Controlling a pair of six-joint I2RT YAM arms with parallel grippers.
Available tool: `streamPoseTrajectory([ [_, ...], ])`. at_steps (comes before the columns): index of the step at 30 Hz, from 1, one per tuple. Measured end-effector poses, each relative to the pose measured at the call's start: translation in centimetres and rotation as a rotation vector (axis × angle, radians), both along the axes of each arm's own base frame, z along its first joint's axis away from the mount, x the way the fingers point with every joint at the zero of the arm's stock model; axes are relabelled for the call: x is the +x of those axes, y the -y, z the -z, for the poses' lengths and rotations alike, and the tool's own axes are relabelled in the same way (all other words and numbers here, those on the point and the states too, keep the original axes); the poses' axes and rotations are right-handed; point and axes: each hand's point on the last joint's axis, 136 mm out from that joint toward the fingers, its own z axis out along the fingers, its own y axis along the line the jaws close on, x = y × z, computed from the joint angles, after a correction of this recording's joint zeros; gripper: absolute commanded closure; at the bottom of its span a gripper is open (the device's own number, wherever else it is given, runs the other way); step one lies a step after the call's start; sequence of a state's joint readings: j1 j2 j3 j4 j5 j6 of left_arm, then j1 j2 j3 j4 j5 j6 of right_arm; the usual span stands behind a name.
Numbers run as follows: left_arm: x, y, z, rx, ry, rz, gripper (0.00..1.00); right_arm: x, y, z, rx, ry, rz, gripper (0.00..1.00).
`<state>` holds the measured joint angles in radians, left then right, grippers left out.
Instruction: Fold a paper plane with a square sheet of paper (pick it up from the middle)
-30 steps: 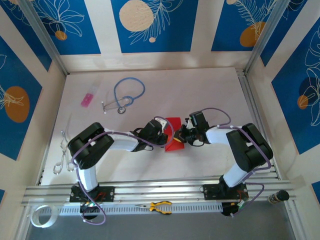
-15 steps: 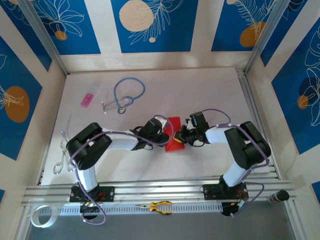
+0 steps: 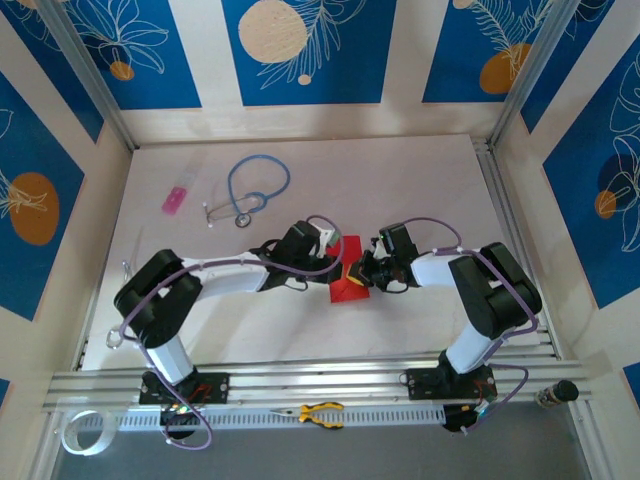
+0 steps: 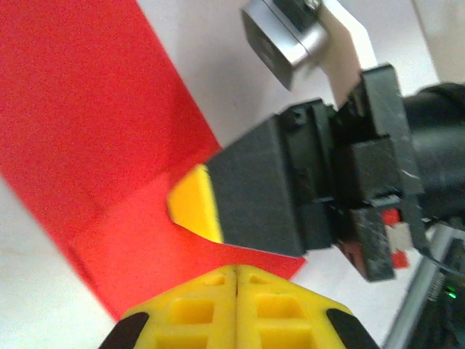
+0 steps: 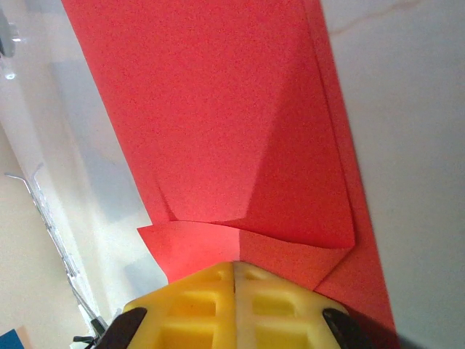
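The square sheet of paper [image 3: 347, 288] is bright red and lies partly folded in the middle of the white table [image 3: 420, 190]. In the right wrist view, two folded flaps of the paper [image 5: 211, 109] meet at a crease under my right gripper [image 5: 236, 265]. That gripper is shut, with its tips resting on the flaps. In the top view the right gripper [image 3: 358, 272] sits at the paper's right edge. My left gripper [image 4: 236, 270] is shut, its tips over the near edge of the paper [image 4: 94, 109] and facing the right gripper's yellow fingertip [image 4: 192, 203]. From above, the left gripper [image 3: 340, 262] covers the paper's upper left part.
A blue stethoscope [image 3: 255, 185] and a small pink item [image 3: 175, 200] lie at the back left. Metal scissors [image 3: 125, 300] lie by the left wall. Yellow-handled pliers [image 3: 320, 412] rest on the front rail, with a tape roll [image 3: 80, 435] at the bottom left.
My left arm has stretched out and its gripper has moved up and right over the paper's top part. The right gripper and the paper have stayed in place.
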<state>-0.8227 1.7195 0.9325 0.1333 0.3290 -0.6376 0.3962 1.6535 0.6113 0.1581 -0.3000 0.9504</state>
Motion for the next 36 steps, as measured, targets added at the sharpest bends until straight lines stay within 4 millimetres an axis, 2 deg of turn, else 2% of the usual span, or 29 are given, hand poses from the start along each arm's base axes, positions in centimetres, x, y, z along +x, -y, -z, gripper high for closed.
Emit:
streamPoseTrajectory([
  [6, -1.3, 1.5, 1.4, -0.030, -0.118, 0.058, 1.00, 0.0, 0.0, 0.0, -0.002, -0.006, 0.001, 1.00],
  [16, -1.8, 2.3, 3.0, 0.008, -0.184, 0.084, 1.00, 0.0, 0.0, 0.0, -0.005, -0.010, 0.001, 1.00],
  [29, -2.5, 1.7, 5.3, 0.078, -0.236, 0.080, 1.00, 0.0, 0.1, 0.0, -0.004, -0.010, 0.001, 1.00],
  [36, -2.5, 1.3, 5.8, 0.103, -0.232, 0.072, 1.00, 0.0, 0.0, 0.0, -0.003, -0.011, -0.002, 1.00],
])
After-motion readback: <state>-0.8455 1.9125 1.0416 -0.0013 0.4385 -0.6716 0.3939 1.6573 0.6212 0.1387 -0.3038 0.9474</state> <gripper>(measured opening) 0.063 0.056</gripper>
